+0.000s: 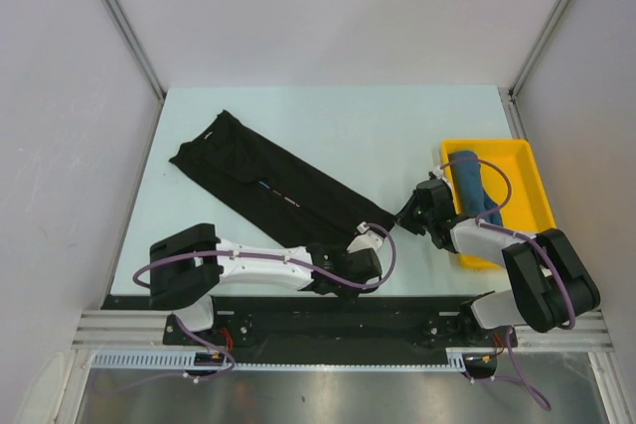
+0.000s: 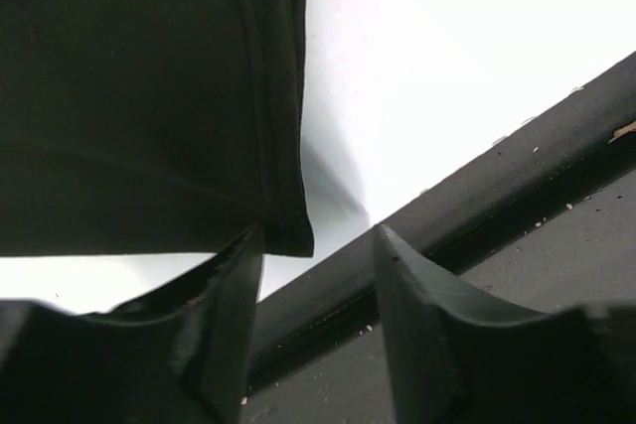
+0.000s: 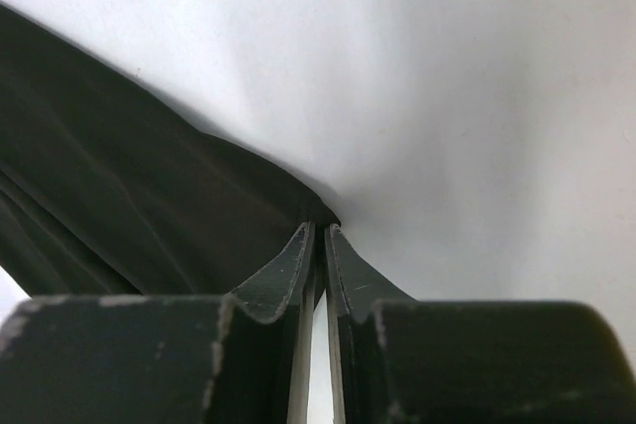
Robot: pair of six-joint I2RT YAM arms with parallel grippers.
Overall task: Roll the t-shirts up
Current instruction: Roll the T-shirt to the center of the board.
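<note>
Setting: pale table (image 1: 328,116) boxed in by white walls (image 1: 60,96), with a dark rail (image 2: 497,196) along its 6 o'clock edge.
Black tee (image 1: 268,181): folded into a long flat strip, lying slantwise on the table from 10 o'clock down toward 5 o'clock; small print just visible near the middle.
Teal tee (image 1: 472,186): rolled up, lying in the yellow tray (image 1: 527,186) at 3 o'clock, well apart from the black tee.
Left arm (image 1: 268,263): based at 7 o'clock, stretched low along the near edge toward 3 o'clock, wrist ending at the strip's near corner.
Left gripper (image 2: 318,232): fingers spread about halfway, the cloth's corner between them; one fingertip (image 2: 248,245) at the hem's corner, the other over the rail. Cannot tell whether that tip touches the cloth.
Right arm (image 1: 537,280): based at 5 o'clock, elbow folded back over the tray's near end, forearm reaching toward 10 o'clock.
Right gripper (image 3: 320,225): closed to a thin slit, tips pinching the far corner of the strip's 5 o'clock end, cloth fanning out toward 9 o'clock in the wrist view.
</note>
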